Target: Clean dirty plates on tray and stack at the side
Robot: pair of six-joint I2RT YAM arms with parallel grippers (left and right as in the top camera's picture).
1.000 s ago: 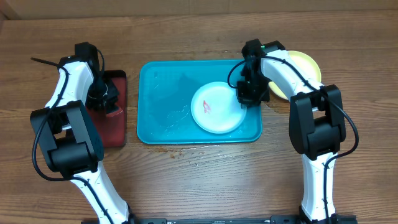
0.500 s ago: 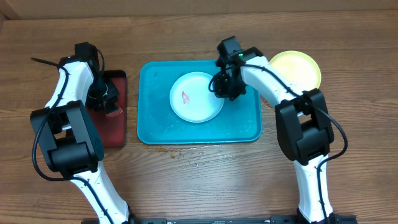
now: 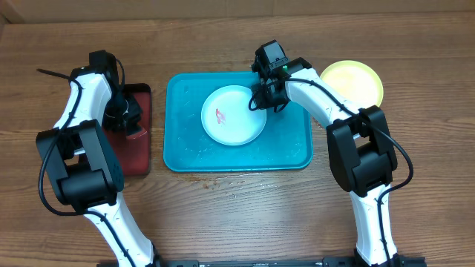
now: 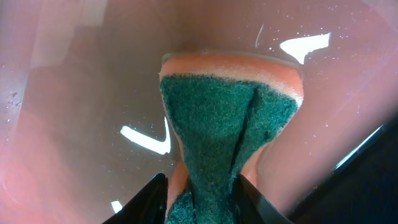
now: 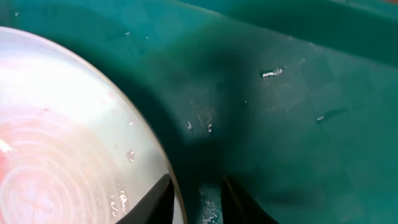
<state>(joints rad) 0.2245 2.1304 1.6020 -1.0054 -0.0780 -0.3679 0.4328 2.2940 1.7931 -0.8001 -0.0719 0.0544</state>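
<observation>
Across the tray (image 3: 182,152), my white plate (image 3: 241,130) has slid from lower right to upper middle, its red smear (image 3: 220,114) unwashed. The yellow-green plate (image 3: 356,80) lies aside, upper right, seemingly done. My left gripper (image 4: 202,186) pinches the sponge (image 4: 224,118); my right gripper (image 5: 196,196) has its jaws slightly spread at the white rim.

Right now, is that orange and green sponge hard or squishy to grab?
Probably squishy: the sponge pinches narrow where the left tool squeezes it. Its fuzzy green face likely grips rather than slips. Maybe wet, since droplets dot the dark red tray.
</observation>
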